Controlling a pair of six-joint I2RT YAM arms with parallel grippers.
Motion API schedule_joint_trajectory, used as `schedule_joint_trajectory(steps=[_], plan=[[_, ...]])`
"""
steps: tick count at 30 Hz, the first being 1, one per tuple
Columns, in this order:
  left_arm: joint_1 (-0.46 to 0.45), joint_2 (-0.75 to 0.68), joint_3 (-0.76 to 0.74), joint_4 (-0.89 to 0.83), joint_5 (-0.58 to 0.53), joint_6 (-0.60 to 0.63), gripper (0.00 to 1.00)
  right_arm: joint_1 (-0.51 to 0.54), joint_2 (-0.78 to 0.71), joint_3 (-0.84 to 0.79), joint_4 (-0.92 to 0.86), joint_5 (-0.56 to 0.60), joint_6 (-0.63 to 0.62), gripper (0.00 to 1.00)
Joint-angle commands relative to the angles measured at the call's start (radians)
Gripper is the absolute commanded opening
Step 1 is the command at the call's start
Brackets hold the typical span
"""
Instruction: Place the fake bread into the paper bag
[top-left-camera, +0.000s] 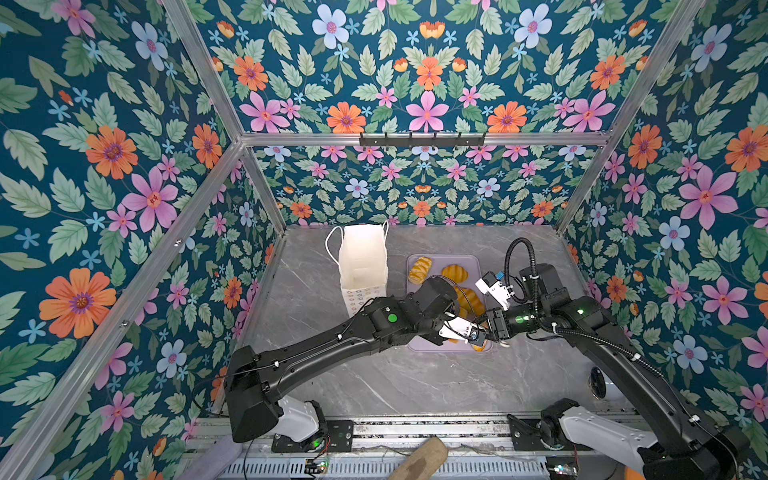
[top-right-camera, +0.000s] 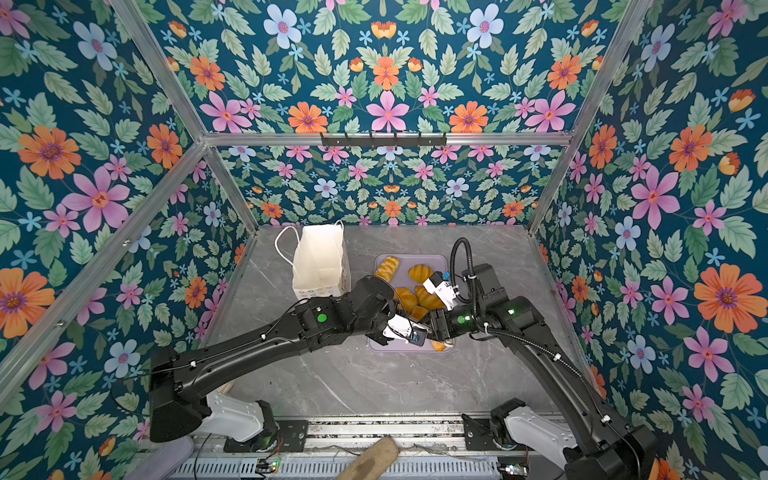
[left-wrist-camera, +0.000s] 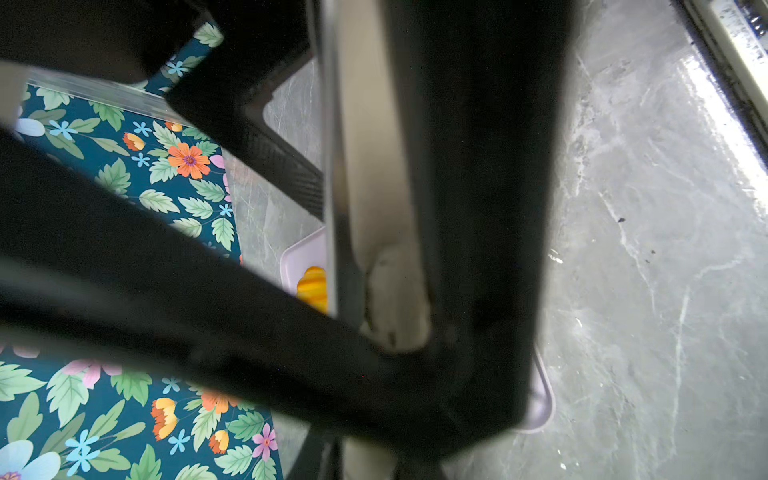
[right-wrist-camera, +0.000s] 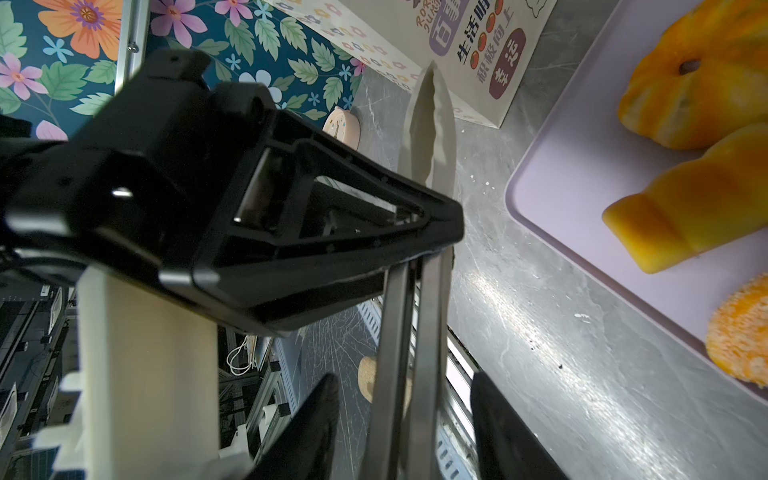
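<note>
My two arms met over the six o'clock end of the lilac tray (top-left-camera: 473, 262) (top-right-camera: 441, 262), the left arm (top-left-camera: 332, 343) coming in from eight o'clock across the grey table (top-left-camera: 415, 382) and the right arm (top-left-camera: 590, 318) from four. My left jaws were pressed onto a pair of tongs (right-wrist-camera: 430, 124) (steel arms, cream tips), and the tongs (left-wrist-camera: 374, 166) ran straight up the middle of the left wrist view. My right jaws stood spread, one of the fingers (right-wrist-camera: 324, 415) on each side of the steel arms; whether either one touched the steel I could not tell. The fake bread lay on the tray. In both top views the braided piece (top-left-camera: 420, 269) (top-right-camera: 387, 268) sat at the tray's eleven o'clock corner. The segmented loaf (top-left-camera: 454, 273) (top-right-camera: 420, 272) was just beside it toward one o'clock, and the seeded roll (top-left-camera: 478, 348) (top-right-camera: 437, 345) was at the five o'clock corner, half under my wrists. The right wrist view showed the ring bun (right-wrist-camera: 706, 95) lying against a croissant (right-wrist-camera: 685, 208), with the seeded roll (right-wrist-camera: 744, 332) apart from them. The paper bag (top-left-camera: 363, 266) (top-right-camera: 318, 262) stood upright on the table at about ten o'clock from the tray, just beside it. Its mouth was open upward, and one cord handle looped out on its nine o'clock side.
</note>
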Motion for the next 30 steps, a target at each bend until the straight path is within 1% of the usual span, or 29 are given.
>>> schedule_joint_trajectory(steps=[1, 11, 14, 17, 21, 27, 30], plan=[[-0.002, 0.01, 0.007, 0.028, -0.003, -0.009, 0.04, 0.005, 0.002, 0.002, 0.056, -0.076, 0.005, 0.53], [-0.011, 0.022, 0.009, 0.022, -0.004, -0.002, 0.06, 0.004, 0.015, 0.001, 0.059, -0.074, 0.006, 0.5], [-0.013, 0.033, 0.008, 0.015, -0.022, 0.0, 0.05, 0.005, 0.013, 0.002, 0.058, -0.076, 0.007, 0.46], [-0.013, 0.04, 0.01, 0.014, -0.026, -0.002, 0.04, 0.004, 0.011, 0.002, 0.06, -0.076, 0.007, 0.44], [-0.013, 0.048, 0.028, 0.014, -0.009, -0.009, 0.05, 0.005, 0.016, 0.002, 0.069, -0.085, 0.011, 0.43], [-0.013, 0.054, 0.032, 0.014, -0.013, -0.013, 0.06, 0.005, 0.016, -0.007, 0.076, -0.094, 0.01, 0.42], [-0.013, 0.058, 0.032, 0.012, -0.022, -0.016, 0.06, 0.005, 0.013, -0.015, 0.079, -0.095, 0.009, 0.44]])
